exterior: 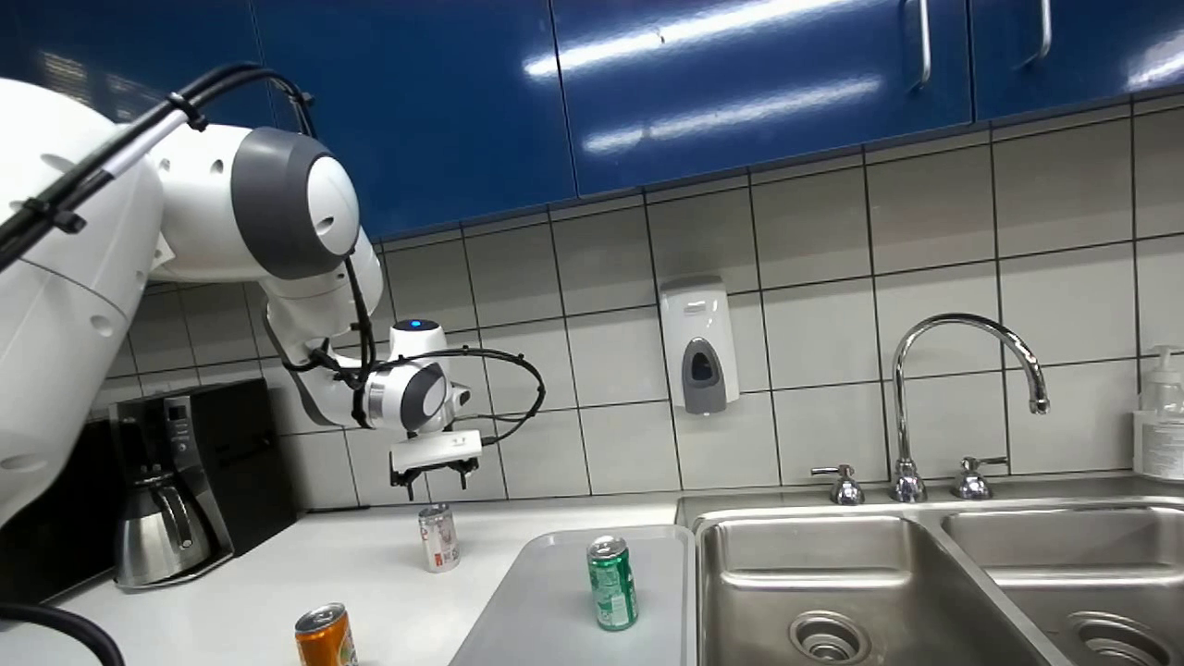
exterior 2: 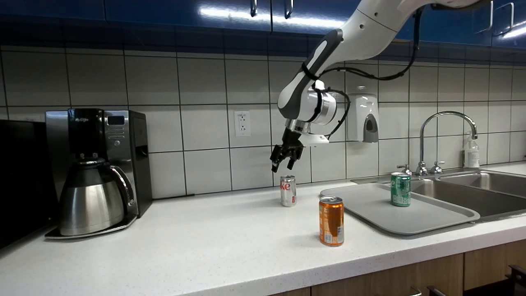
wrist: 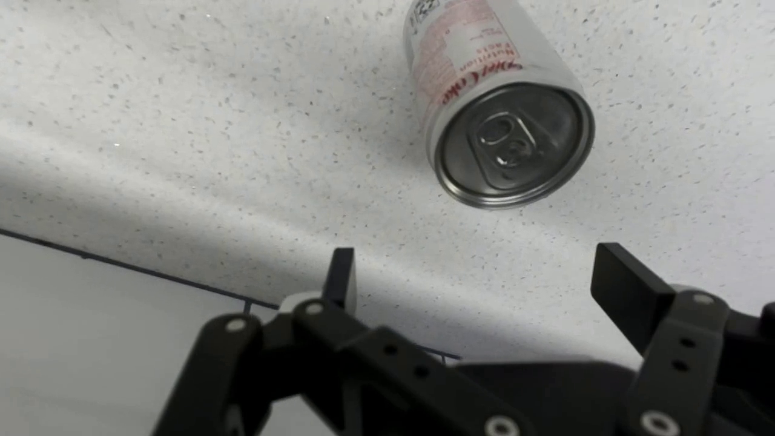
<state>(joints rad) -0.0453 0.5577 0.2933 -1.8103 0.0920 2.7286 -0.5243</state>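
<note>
In an exterior view we see the claw (exterior: 437,486) released, the Coke (exterior: 439,538) on the counter (exterior: 370,569) at its six o'clock. In an exterior view we find the orange can (exterior 2: 331,222) at the Coke's four o'clock. In the wrist view the Coke is at twelve from parted fingers (wrist: 629,290).

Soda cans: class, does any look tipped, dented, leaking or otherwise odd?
Nothing stands out: the Diet Coke can and orange soda can stand upright on the counter, the green soda can upright on the gray tray, with no visible dent or spill.
</note>
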